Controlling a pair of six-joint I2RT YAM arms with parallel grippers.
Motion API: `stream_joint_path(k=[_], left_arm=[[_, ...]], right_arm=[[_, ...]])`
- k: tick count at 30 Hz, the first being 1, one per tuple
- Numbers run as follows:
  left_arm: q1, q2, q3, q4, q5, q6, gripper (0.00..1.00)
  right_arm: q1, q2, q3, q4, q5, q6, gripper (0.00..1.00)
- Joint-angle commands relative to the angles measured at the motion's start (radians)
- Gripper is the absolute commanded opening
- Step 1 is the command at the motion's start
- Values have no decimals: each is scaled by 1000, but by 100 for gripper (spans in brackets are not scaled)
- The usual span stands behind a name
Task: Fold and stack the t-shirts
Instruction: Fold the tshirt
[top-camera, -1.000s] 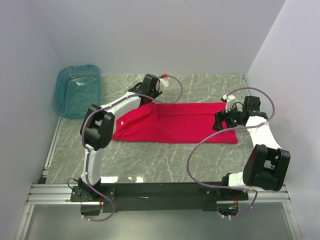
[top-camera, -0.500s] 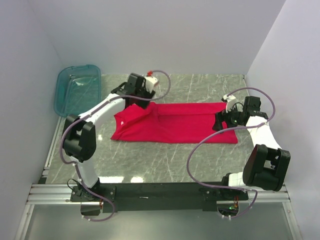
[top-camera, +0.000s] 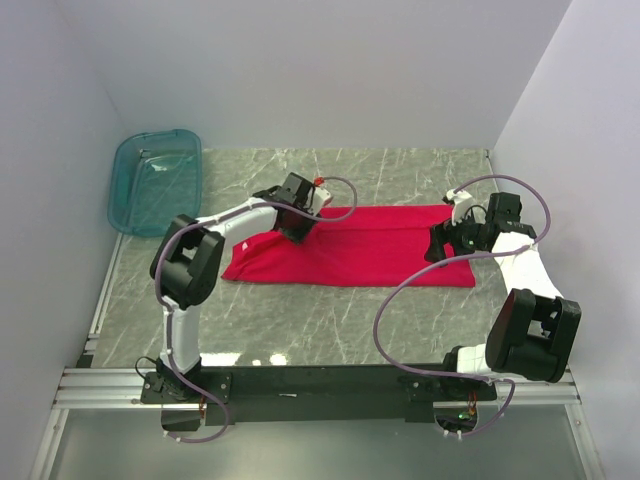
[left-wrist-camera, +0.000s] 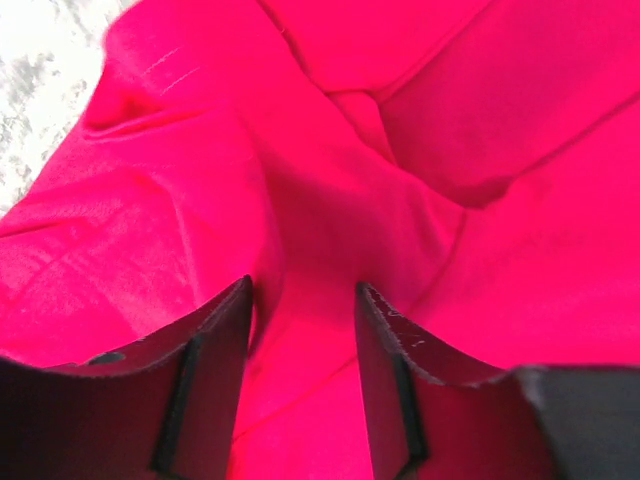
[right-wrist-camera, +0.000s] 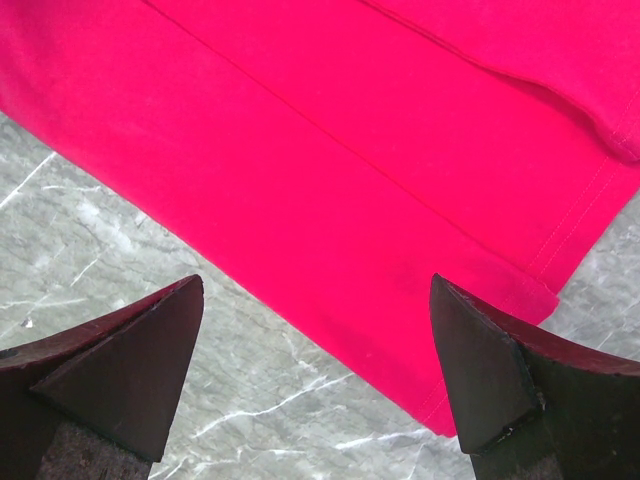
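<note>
The red t-shirt (top-camera: 370, 245) lies on the marble table as a long band folded lengthwise. My left gripper (top-camera: 300, 222) is low over its left part, its jaws a little apart. In the left wrist view the cloth (left-wrist-camera: 180, 200) fills the frame, and a raised fold runs between the left gripper's (left-wrist-camera: 303, 290) fingers. I cannot see that they pinch it. My right gripper (top-camera: 440, 245) hovers wide open over the shirt's right end. In the right wrist view the gripper (right-wrist-camera: 315, 285) spans the hem corner (right-wrist-camera: 520, 290) and bare table. The neck label is visible at the shirt's left end.
A translucent teal tub (top-camera: 155, 180) stands at the far left of the table. White walls close in the back and both sides. Bare marble (top-camera: 330, 320) lies between the shirt and the arm bases.
My left gripper swung from the shirt's far edge toward the near side and came down onto the shirt's left part. The right arm has not moved.
</note>
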Motion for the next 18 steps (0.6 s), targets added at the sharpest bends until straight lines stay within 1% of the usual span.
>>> stream_joint_path(k=[1,3,4,5,6,8,9,11,14,17,18], left_arm=[[-20,25,60,14,-145,-3,47],[-22,33,70,13,-178,-6,40],[-22,37,77,11,-195,-8,31],[-20,37,82,10,-209,-9,26],[-22,39,89,10,-240,-12,17],[-20,34,93,23,-273,-17,5],[-19,33,97,29,-307,-20,1],[-8,34,106,39,-333,-20,1],[29,68,171,16,-359,-20,1],[89,141,281,-62,-379,-47,1],[103,160,327,-78,-390,-58,4]], right_arm=[[-10,-18,1,-2,-19,-3,100],[-10,-18,1,-2,-19,-3,100],[-10,-18,1,-4,-19,-1,100],[-10,-21,1,-2,-19,-3,100],[-10,-20,1,-4,-21,-1,100],[-10,-20,1,-4,-21,-3,100],[-10,-20,1,-5,-21,-1,100],[-10,-20,-1,-5,-22,-4,100],[-12,-21,1,-4,-24,-6,100],[-12,-24,2,-8,-25,-7,100],[-15,-27,1,-8,-25,-6,100]])
